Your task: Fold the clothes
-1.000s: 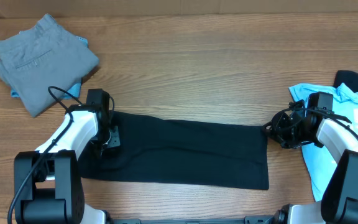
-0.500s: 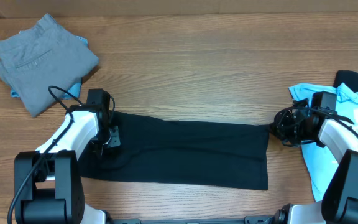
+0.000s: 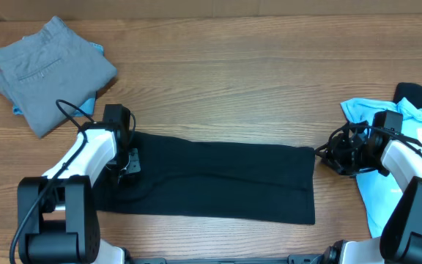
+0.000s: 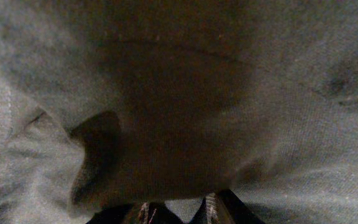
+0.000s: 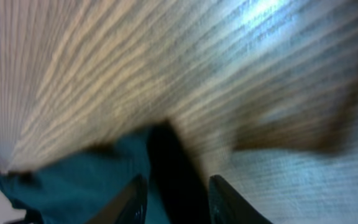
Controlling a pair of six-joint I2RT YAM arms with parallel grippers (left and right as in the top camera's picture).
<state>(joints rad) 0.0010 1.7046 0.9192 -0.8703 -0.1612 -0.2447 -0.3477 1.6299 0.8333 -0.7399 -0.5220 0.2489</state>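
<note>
White print on the light-blue tee (image 3: 374, 199) is too small to read. The black T-shirt (image 3: 218, 180) lies on the desk (image 3: 233, 88) as a plain, long folded band. The left fingers (image 4: 211, 211) press its left end, grip unclear. The right fingers (image 5: 227, 200) stand apart at its right edge.
</note>
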